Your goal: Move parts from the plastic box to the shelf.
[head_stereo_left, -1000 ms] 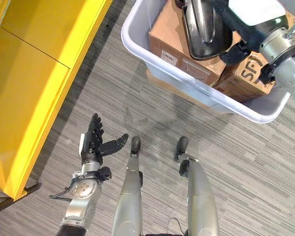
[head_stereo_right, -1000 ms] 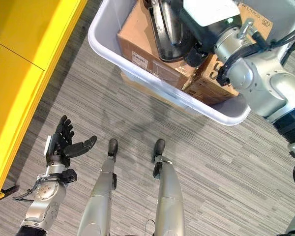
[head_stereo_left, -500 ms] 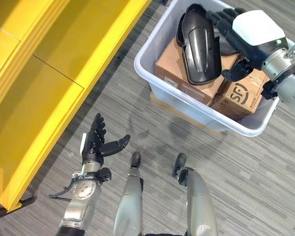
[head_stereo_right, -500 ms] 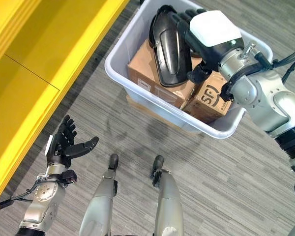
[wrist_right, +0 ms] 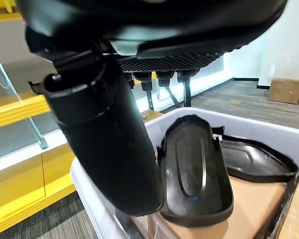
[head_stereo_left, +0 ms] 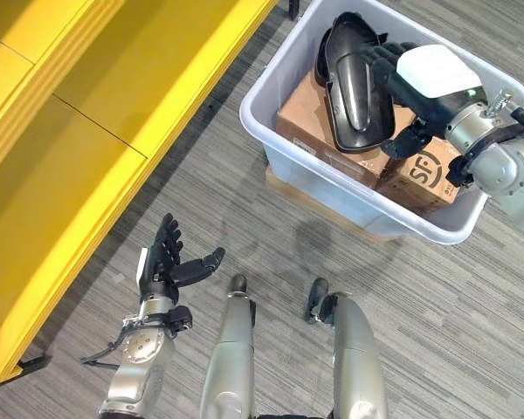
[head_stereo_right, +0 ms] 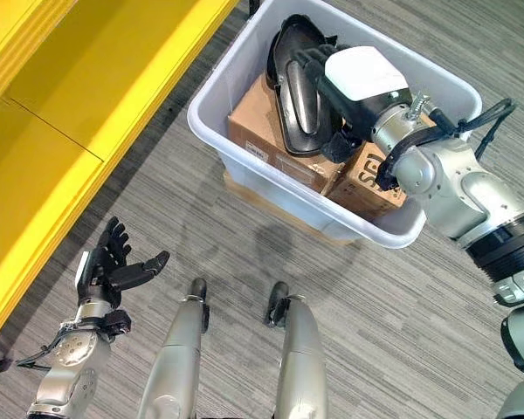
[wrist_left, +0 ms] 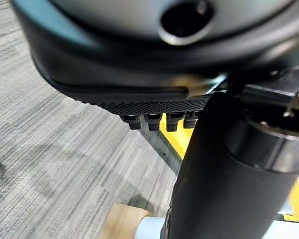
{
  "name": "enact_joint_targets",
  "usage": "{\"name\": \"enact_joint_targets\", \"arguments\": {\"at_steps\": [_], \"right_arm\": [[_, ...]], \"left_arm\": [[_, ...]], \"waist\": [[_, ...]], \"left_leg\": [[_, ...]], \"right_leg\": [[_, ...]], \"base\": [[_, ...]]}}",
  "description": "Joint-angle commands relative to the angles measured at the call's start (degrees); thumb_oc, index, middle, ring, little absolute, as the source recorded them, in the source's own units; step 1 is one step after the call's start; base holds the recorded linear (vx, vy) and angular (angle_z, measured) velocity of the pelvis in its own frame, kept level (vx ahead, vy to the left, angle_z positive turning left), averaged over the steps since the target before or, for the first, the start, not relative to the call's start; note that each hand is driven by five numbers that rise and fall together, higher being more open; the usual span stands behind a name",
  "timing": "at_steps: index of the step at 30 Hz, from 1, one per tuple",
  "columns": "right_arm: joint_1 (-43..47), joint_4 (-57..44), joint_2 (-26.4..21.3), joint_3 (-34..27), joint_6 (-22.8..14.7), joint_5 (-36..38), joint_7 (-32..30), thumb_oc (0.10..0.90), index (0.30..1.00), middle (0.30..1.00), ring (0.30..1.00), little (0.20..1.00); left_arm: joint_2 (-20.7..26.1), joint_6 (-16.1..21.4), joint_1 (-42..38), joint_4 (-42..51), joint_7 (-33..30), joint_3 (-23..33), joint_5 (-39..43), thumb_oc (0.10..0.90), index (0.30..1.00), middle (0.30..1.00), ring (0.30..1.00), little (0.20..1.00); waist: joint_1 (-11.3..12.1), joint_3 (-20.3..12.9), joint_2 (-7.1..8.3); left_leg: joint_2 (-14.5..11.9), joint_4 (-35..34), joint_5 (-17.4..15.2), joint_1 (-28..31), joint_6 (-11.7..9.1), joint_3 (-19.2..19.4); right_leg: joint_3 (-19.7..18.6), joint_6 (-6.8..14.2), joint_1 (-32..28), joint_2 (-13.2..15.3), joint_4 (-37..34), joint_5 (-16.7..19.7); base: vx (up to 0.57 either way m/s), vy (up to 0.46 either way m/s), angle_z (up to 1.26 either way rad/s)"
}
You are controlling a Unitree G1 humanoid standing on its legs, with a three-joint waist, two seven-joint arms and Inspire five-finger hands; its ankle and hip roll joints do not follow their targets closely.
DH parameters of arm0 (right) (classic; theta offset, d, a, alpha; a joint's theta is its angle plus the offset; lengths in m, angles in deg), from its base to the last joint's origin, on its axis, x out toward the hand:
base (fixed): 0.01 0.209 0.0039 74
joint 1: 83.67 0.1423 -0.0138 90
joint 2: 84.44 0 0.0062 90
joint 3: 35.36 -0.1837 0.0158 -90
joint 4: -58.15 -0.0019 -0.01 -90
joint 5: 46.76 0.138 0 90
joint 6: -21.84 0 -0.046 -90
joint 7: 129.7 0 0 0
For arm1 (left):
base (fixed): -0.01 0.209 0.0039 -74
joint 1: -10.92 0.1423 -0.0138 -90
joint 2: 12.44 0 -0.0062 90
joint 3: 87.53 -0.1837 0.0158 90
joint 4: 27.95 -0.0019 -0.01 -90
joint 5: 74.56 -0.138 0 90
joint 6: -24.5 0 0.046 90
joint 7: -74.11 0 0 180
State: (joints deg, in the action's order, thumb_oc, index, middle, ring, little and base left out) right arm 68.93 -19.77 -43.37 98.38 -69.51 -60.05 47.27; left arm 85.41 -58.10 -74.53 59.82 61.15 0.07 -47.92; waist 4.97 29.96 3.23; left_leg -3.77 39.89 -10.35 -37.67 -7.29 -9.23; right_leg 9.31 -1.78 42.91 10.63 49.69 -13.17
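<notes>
A pale plastic box [head_stereo_left: 327, 188] stands on the floor ahead to the right. It holds cardboard cartons [head_stereo_left: 319, 131] with a black curved shell part [head_stereo_left: 354, 83] on top. A second black part [wrist_right: 254, 159] lies behind the first. My right hand [head_stereo_left: 424, 74] reaches into the box, open, with straight fingers over the shell's [wrist_right: 194, 169] right edge. Whether they touch it I cannot tell. My left hand [head_stereo_left: 163, 262] hangs low at the lower left, open and holding nothing. The yellow shelf [head_stereo_left: 87, 131] runs along the left.
A flat tan board [head_stereo_left: 284, 182] sticks out from under the box. A grey carpeted strip of floor [head_stereo_left: 210, 201] separates the shelf's front edge from the box. A second carton [head_stereo_left: 428, 170] fills the box's right end.
The view swung at first, bringing more of the shelf and the whole box into sight. Since then my right hand has risen a little over the black shell. My left hand rose slightly.
</notes>
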Motion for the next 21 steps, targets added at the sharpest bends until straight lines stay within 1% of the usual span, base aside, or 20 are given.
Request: {"name": "enact_joint_targets", "arguments": {"at_steps": [1, 8, 9, 10, 11, 16, 18, 21], "right_arm": [[4.29, 2.07, 1.35, -5.15, -0.16, 0.26, -3.47, 0.9, 1.0, 1.0, 1.0, 1.0], [4.48, 5.07, 1.61, -4.96, 0.97, -0.84, -4.6, 0.9, 1.0, 1.0, 1.0, 1.0], [4.12, 6.25, 1.85, -5.07, 1.11, -1.17, -4.96, 0.9, 1.0, 1.0, 1.0, 1.0], [4.19, 6.34, 1.85, -5.07, 1.07, -1.17, -5.02, 0.9, 1.0, 1.0, 1.0, 1.0], [4.48, 7.04, 1.75, -4.87, 1.23, -1.21, -5.35, 0.9, 1.0, 1.0, 1.0, 1.0], [6.05, 9.88, 2.26, -4.07, 1.4, -1.33, -6.61, 0.9, 1.0, 1.0, 1.0, 1.0], [6.7, 12.27, 2.74, -3.86, 1.66, -1.25, -7.39, 0.9, 1.0, 1.0, 1.0, 1.0], [7.4, 13.25, 3.28, -3.47, 1.68, -1.43, -7.87, 0.9, 1.0, 1.0, 1.0, 1.0]], "left_arm": [[3.05, 3.93, 2.38, 5.35, 0.27, 2.68, 0.28, 0.9, 1.0, 1.0, 1.0, 1.0], [2.78, 3.87, 2.71, 4.94, -0.53, 2.45, 1.03, 0.9, 1.0, 1.0, 1.0, 1.0], [2.6, 4.04, 2.76, 4.89, -0.67, 2.2, 1.17, 0.9, 1.0, 1.0, 1.0, 1.0], [2.63, 4.07, 2.72, 4.92, -0.67, 2.19, 1.16, 0.9, 1.0, 1.0, 1.0, 1.0], [2.55, 4.22, 2.77, 4.88, -0.77, 1.9, 1.34, 0.9, 1.0, 1.0, 1.0, 1.0], [2.44, 4.72, 2.42, 4.82, -1.38, 1.49, 1.63, 0.9, 1.0, 1.0, 1.0, 1.0], [2.38, 4.92, 2.2, 4.86, -1.78, 1.04, 1.78, 0.9, 1.0, 1.0, 1.0, 1.0], [2.19, 5.03, 2.08, 4.86, -2.14, 0.91, 1.75, 0.9, 1.0, 1.0, 1.0, 1.0]], "waist": [[0.97, -3.7, 1.01], [1.18, -3.56, 0.94], [1.16, -3.75, 0.71], [1.18, -3.51, 0.81], [1.19, -3.67, 0.68], [1.3, -3.34, 0.43], [1.36, -2.99, 0.3], [1.37, -2.86, 0.09]], "left_leg": [[-3.61, 0.04, -9.0, 7.21, 2.94, -1.82], [-3.21, 0.66, -9.26, 6.03, 2.95, -1.81], [-3.36, 0.92, -10.66, 6.39, 3.04, -1.77], [-3.16, 0.86, -9.31, 5.65, 2.97, -1.76], [-3.35, 1.04, -10.71, 6.09, 2.91, -1.76], [-3.07, 1.98, -10.65, 4.56, 2.88, -1.9], [-2.89, 3.4, -10.98, 3.39, 2.81, -2.03], [-2.85, 4.2, -11.28, 2.56, 2.78, -2.15]], "right_leg": [[-6.9, 5.21, 1.14, 1.73, 3.59, -8.06], [-7.25, 4.79, 2.58, 1.94, 4.94, -8.85], [-7.45, 5.1, 2.45, 1.9, 5.91, -10.51], [-7.33, 4.71, 3.02, 2.02, 5.39, -9.01], [-7.57, 5.07, 2.84, 1.89, 6.22, -10.68], [-7.81, 4.81, 4.42, 1.96, 7.26, -10.94], [-7.85, 4.75, 5.17, 2.05, 8.22, -11.2], [-7.95, 4.65, 5.74, 2.06, 8.85, -11.62]], "base": [[0.03, -0.025, 0.04], [0.03, -0.011, 0.02], [0.0, 0.0, 0.0], [0.11, -0.021, 0.02], [0.0, 0.0, 0.0], [0.02, -0.008, 0.01], [0.0, 0.0, 0.0], [0.0, 0.0, 0.0]]}}
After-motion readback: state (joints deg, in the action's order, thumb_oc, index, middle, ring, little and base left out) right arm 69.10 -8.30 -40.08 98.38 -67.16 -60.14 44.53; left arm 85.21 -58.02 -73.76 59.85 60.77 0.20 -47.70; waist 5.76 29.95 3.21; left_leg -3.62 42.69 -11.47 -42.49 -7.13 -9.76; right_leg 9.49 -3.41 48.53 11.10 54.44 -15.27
